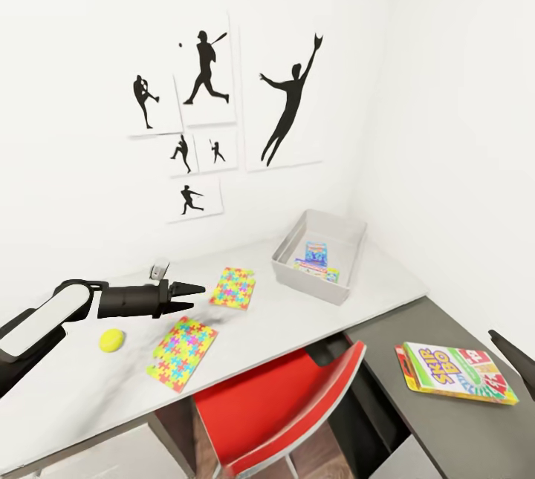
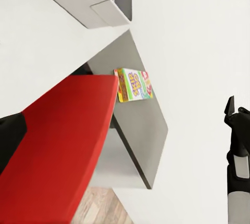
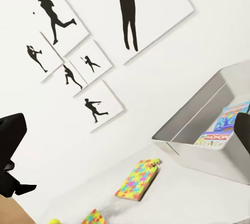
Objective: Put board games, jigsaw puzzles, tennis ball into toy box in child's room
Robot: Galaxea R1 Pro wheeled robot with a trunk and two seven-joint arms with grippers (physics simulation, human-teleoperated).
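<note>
Red chair [image 1: 290, 405] sits tucked under the table [image 1: 312, 315], nearest the camera. On the dark lower wing lies the SKIP-BO game [image 1: 455, 373], not yet boxed. Two puzzles [image 1: 182, 352] and [image 1: 233, 287] lie flat on the white top, with the ball [image 1: 111, 340] beside the nearer one. The toy box [image 1: 297, 271] already holds two games [image 1: 316, 252]. The left gripper [image 1: 186, 297] hovers, pointing towards the chair and the dark wing, fingers slightly apart and empty; the right gripper [image 1: 513, 353] I cannot tell. Likely next: descend onto a puzzle edge or the ball.
</note>
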